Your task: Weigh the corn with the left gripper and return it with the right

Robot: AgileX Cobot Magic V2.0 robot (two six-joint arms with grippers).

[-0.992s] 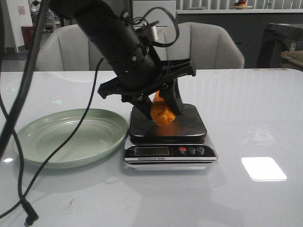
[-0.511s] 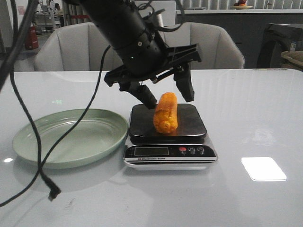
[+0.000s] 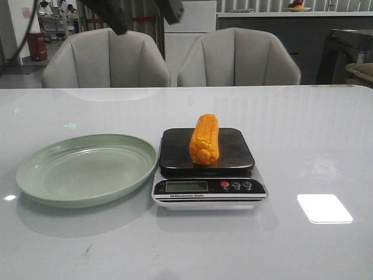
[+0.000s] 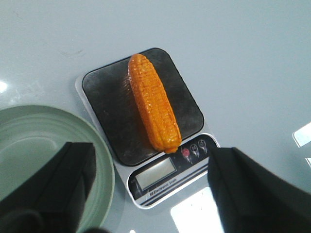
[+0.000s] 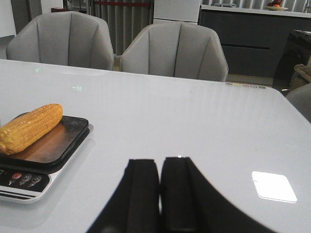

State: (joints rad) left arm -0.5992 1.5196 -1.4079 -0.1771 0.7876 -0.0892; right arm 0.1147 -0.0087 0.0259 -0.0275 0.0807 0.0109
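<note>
Bright glare patch on table

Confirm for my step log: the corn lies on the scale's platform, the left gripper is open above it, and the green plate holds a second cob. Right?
Not quite: the green plate holds nothing, as the front view shows. The rest stands: the corn lies on the scale and the left gripper is open above it.

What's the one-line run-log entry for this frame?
orange-yellow corn cob: lying on black-topped kitchen scale | left gripper: open, above | right gripper: partly open, away | green plate: empty
</note>
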